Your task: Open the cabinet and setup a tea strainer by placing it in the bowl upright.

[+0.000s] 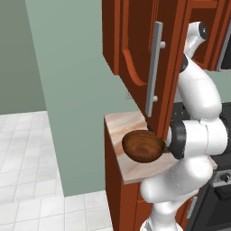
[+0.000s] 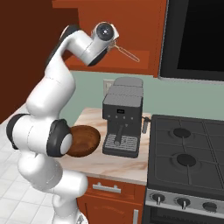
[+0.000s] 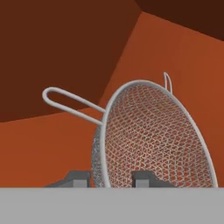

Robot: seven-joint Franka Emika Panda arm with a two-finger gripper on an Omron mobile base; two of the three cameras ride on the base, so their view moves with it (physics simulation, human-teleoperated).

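The cabinet door stands swung open, its grey bar handle facing the room. My arm reaches up into the cabinet. My gripper is shut on the tea strainer, a silver mesh basket tilted on its side, with its rim and mesh between the fingertips. Its thin loop handle points away to the left. From the right base view the strainer's handle juts out beside the hand. The dark wooden bowl sits on the counter below, partly hidden by my elbow.
A grey coffee machine stands on the marble counter just right of the bowl. A black stove lies further right, under a dark appliance. The open door hangs over the counter's left end.
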